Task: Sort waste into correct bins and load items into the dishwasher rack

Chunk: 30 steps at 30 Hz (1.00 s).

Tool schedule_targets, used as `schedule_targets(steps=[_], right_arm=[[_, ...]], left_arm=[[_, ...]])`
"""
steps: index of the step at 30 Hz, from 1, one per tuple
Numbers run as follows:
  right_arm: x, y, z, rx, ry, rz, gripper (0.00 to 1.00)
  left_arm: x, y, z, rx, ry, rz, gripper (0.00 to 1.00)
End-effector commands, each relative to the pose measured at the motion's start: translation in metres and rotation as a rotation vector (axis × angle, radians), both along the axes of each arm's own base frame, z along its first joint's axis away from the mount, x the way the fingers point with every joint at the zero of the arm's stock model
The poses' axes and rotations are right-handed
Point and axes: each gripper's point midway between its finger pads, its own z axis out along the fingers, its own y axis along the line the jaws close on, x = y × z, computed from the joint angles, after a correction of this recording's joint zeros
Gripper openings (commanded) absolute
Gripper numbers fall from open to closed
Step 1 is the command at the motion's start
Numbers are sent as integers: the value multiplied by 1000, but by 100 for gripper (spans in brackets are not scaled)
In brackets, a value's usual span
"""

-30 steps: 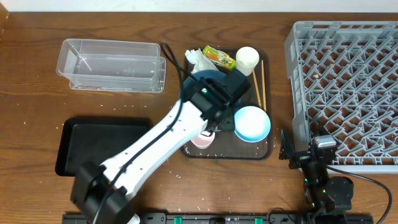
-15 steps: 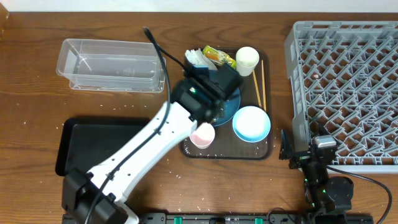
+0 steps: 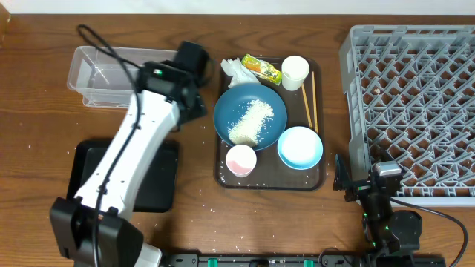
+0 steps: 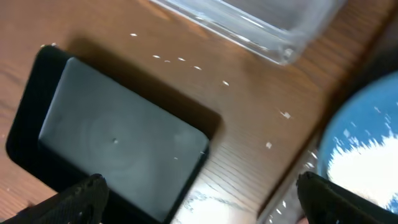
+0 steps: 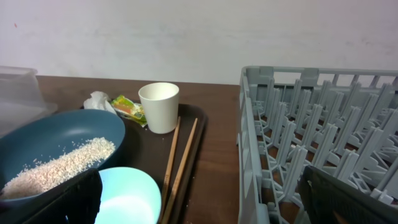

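From overhead, we see the left tool (image 3: 193, 100) hanging over bare worktop (image 3: 44, 126). The clear tub (image 3: 96, 74) is just beside it on one side and the dark blue plate (image 3: 249, 111) just beside it on the other. The black tray (image 3: 159, 182) lies back toward the arm's base. Rice (image 3: 252, 122) is heaped on the plate, and the napkin (image 3: 236, 69) and wrapper (image 3: 261, 69) lie just past the plate's far rim. From here we cannot tell how the tool stands. The right tool (image 3: 343, 182) sits between the brown tray (image 3: 320, 178) and the rack (image 3: 415, 104), well apart from the waste.

The left wrist view settles what overhead hides: the fingers (image 4: 78, 194) are spread wide and hold nothing. The black tray is below them and the plate's rim is at one side. We judge the step to be drawing the left arm back from the plate. To do it well, we should keep clear of the white cup (image 3: 295, 72) and the plate, so no rice spills.

The right wrist view shows that tool spread and empty too. It also gives side-on height: the chopsticks (image 5: 180, 158) lie flat ahead of it, beside the upright white cup.
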Motion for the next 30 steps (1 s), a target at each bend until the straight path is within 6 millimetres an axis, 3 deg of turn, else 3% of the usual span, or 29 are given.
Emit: schedule_targets(steps=[1,18,20,24,30], right_arm=[[0,-4,0,-15,-3,-14,99],[0,-4,0,-15,-6,-15,99],[-1,5,18,56,-65,35,99],[-17,46,45,330,-84,294,99],[-26,46,87,427,-224,338,99]], left_arm=[[-4,18,3,-9,10,43,100],[-30,113,-5,-131,83,398,99],[-33,123,-5,-132,81,430,99],[-36,134,-5,-133,78,467,99],[-37,136,-5,-133,77,473,99]])
